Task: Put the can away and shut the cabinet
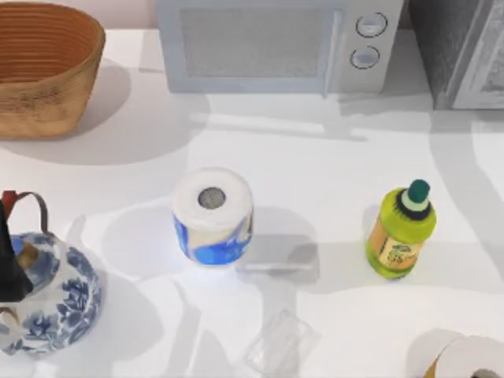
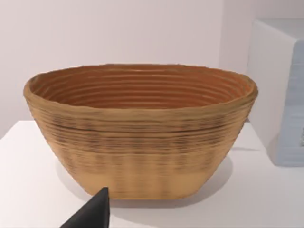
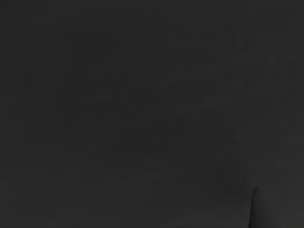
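At the table's far right corner, cabinet (image 1: 463,49); well apart from left gripper (image 1: 9,272), low at the left edge over a teapot (image 1: 55,303), opening and hold impossible to tell. Right wrist view dark. Can's whereabouts impossible to tell.

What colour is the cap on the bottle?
Dark green, on a yellow-green bottle; it shows best in the top view.

Open tabletop (image 1: 315,150) between roll (image 1: 213,214) and bottle (image 1: 400,232)

basket (image 2: 142,142): ribbed woven fibre, matt | teapot (image 1: 47,295): glossy glazed ceramic | bottle (image 1: 400,232): shiny plastic | table (image 1: 315,157): smooth white
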Motion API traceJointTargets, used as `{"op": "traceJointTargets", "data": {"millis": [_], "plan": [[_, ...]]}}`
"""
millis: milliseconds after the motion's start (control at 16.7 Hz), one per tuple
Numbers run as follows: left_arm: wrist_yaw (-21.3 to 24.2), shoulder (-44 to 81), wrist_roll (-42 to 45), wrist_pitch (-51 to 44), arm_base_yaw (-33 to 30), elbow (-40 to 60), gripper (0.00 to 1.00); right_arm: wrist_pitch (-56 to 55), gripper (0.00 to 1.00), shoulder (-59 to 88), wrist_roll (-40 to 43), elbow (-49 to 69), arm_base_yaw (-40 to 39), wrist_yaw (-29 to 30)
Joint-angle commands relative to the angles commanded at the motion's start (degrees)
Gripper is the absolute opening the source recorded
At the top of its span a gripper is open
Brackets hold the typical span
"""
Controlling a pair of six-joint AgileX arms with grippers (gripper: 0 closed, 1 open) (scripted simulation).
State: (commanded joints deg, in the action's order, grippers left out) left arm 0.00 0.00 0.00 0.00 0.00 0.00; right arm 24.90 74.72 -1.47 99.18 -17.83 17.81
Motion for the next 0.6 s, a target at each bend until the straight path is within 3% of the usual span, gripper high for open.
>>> {"op": "traceJointTargets", "data": {"millis": [240,600], "plan": [[0.0,0.0,0.0,0.0,0.0,0.0,1.0,0.29,1.0,-0.24,0.49,-0.18,-7.08,7.03],[0.0,0.0,0.0,0.0,0.0,0.0,1.0,0.55,1.0,-1.26,1.11,0.35,-6.16,8.15]]}}
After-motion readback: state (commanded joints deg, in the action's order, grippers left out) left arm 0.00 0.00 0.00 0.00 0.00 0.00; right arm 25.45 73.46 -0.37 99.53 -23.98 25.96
